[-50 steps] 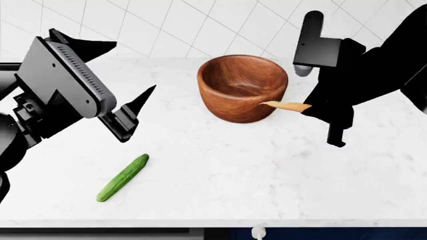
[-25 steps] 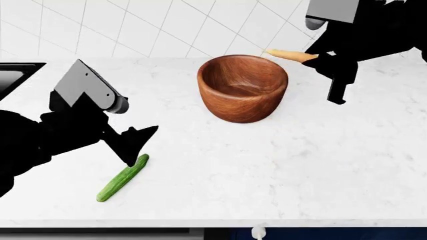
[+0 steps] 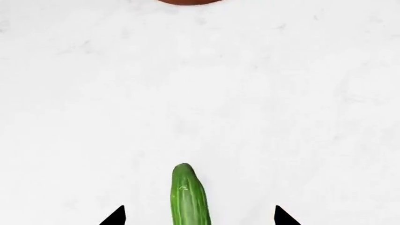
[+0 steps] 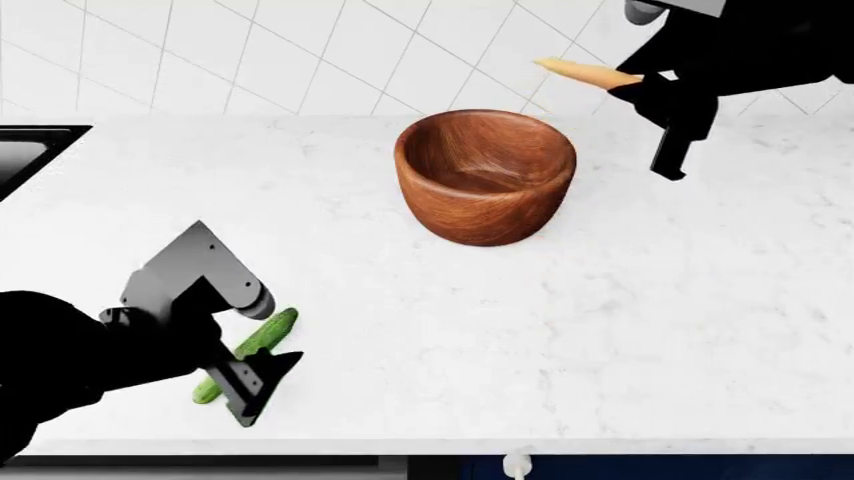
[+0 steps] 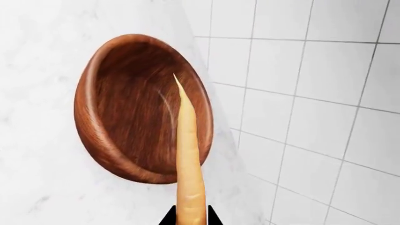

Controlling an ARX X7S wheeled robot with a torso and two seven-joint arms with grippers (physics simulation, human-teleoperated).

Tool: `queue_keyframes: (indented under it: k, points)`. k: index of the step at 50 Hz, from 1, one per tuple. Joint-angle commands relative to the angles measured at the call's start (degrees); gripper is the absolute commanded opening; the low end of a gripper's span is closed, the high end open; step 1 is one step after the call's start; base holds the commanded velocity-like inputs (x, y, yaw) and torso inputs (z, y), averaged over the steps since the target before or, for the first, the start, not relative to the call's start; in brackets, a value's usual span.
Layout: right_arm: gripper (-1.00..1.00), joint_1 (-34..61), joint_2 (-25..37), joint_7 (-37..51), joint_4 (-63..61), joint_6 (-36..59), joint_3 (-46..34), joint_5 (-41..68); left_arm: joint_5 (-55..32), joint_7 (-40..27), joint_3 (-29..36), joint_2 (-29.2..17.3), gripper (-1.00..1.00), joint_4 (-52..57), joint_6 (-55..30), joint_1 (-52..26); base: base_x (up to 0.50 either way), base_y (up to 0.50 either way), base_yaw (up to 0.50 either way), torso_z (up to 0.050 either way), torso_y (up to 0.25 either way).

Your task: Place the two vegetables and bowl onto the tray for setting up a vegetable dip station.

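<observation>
My left fingers [image 3: 196,216] are spread wide around the cucumber [image 3: 189,197], one tip on either side with a clear gap to the skin, nothing pinched yet. In the head view the cucumber [image 4: 254,345] lies at the lower left of the frame on the white tabletop [image 4: 561,330], partly under my left hand. My right fingers [image 5: 187,216] are pinching the carrot [image 5: 187,159] by its thick end, held high at the upper right of the head view, its thin tip pointing out over the bowl [image 4: 485,175].

The risks, as I judge them: the cucumber is round and may roll or squirt out if I close off-centre or too near its end, and I am low enough that a fingertip could scrape the tabletop. The carrot is held only at one end, so a quick swing could twist it loose.

The bowl stands in the upper middle, well apart from the cucumber, with nothing between them. A dark sink corner [image 4: 34,150] shows at the far left. The tray is in none of my views, so I cannot tell where it lies.
</observation>
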Motion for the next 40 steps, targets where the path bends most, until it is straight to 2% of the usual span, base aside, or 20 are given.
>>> queue_keyframes:
  k: [1, 9, 12, 15, 24, 25, 29, 32, 40]
  points:
    - [-1.0, -0.58, -0.16, 1.1, 0.37, -0.77, 0.77, -0.32, 2.28, -1.32, 1.53, -1.35, 1.0, -3.08, 3.06, 3.63, 0.0, 0.0, 0.0, 0.0, 0.0]
    - [-1.0, -0.09, -0.02, 0.77, 0.06, 0.03, 0.45, -0.66, 3.85, -1.83, 1.39, -0.96, 1.0, -8.66, 5.44, 5.07, 0.0, 0.0, 0.0, 0.0, 0.0]
    - [-1.0, -0.31, -0.09, 0.84, 0.15, 0.14, 0.36, -0.7, 0.41, -2.62, -3.94, 1.24, 1.0, -11.35, 2.24, 4.58, 0.0, 0.0, 0.0, 0.0, 0.0]
    - [-1.0, -0.44, -0.14, 0.93, 0.01, 0.38, 0.25, -0.77, -0.1, -2.76, -5.22, 2.04, 1.0, -13.29, 1.92, 4.11, 0.0, 0.0, 0.0, 0.0, 0.0]
    - [-1.0, -0.03, -0.29, 0.8, 0.07, 0.71, 0.26, -1.01, 0.11, -2.09, -4.59, 3.18, 1.0, -16.22, 4.28, 6.14, 0.0, 0.0, 0.0, 0.0, 0.0]
    - [-1.0, -0.1, -0.12, 0.92, -0.2, 0.87, 0.33, -0.94, 0.49, -2.39, -5.17, 3.68, -1.0, -17.88, 5.51, 7.1, 0.0, 0.0, 0.0, 0.0, 0.0]
    - [-1.0, 0.4, -0.27, 0.82, 0.37, 0.66, 0.43, -1.27, 0.55, -1.76, -5.5, 3.14, -1.0, -18.01, 8.32, 10.82, 0.0, 0.0, 0.0, 0.0, 0.0]
    - [-1.0, 0.35, -0.64, 0.76, 0.86, 0.43, 0.43, -1.37, 0.02, -1.55, -6.12, 2.73, -1.0, -17.21, 8.5, 10.87, 0.0, 0.0, 0.0, 0.0, 0.0]
    - [-1.0, -0.09, -0.51, 0.91, 0.01, 2.53, 0.9, -0.19, -0.23, -0.59, -6.08, -0.01, -1.0, -13.06, 6.86, 4.59, 0.0, 0.0, 0.0, 0.0, 0.0]
